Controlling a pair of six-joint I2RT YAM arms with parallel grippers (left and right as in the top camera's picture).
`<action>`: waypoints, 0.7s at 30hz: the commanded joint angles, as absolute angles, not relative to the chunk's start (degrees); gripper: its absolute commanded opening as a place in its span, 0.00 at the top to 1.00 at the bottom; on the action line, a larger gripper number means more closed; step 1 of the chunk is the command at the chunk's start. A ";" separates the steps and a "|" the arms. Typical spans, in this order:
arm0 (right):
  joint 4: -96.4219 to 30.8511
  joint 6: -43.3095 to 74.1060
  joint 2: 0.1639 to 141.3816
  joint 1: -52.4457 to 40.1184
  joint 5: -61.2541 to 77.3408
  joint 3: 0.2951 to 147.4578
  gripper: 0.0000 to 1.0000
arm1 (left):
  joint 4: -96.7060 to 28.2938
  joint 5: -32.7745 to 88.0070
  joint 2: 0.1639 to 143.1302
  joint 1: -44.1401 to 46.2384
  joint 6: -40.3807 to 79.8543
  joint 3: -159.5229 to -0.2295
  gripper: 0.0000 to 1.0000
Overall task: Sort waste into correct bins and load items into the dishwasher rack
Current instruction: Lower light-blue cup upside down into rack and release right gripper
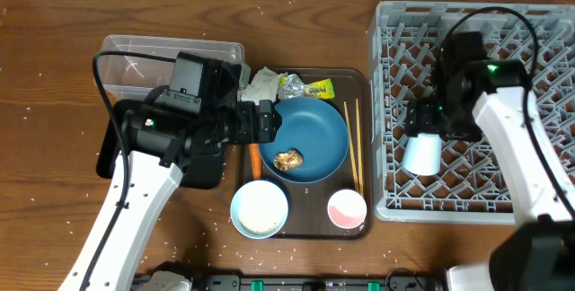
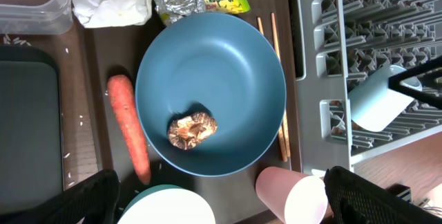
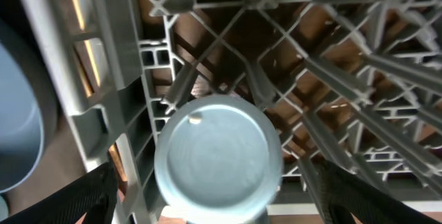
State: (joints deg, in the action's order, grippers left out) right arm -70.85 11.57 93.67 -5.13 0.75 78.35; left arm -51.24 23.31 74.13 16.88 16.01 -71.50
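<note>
Left gripper [image 2: 222,186] apart; right gripper [image 3: 209,182] apart flanking light-blue cup [image 3: 218,156] base, seen from right wrist

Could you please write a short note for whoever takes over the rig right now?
Left claw: open, above the plate, holding nothing.
Right claw: open, over the blue cup.
Done: blue cup is in the rack.
On the brown tray: plate with lump, carrot, tissue, wrapper, chopsticks, bowl, pink cup.
Left: waste to tub and black tray; plate, bowl, pink cup and chopsticks to rack.
</note>
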 commanded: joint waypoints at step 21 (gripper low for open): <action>-77.10 12.73 85.62 -6.76 -2.35 79.13 0.46 | -51.83 22.44 73.71 16.69 14.76 -72.25 0.04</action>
State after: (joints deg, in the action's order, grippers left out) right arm -75.75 13.21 88.25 -7.03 -1.21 78.39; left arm -51.62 23.14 74.11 16.88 16.01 -71.50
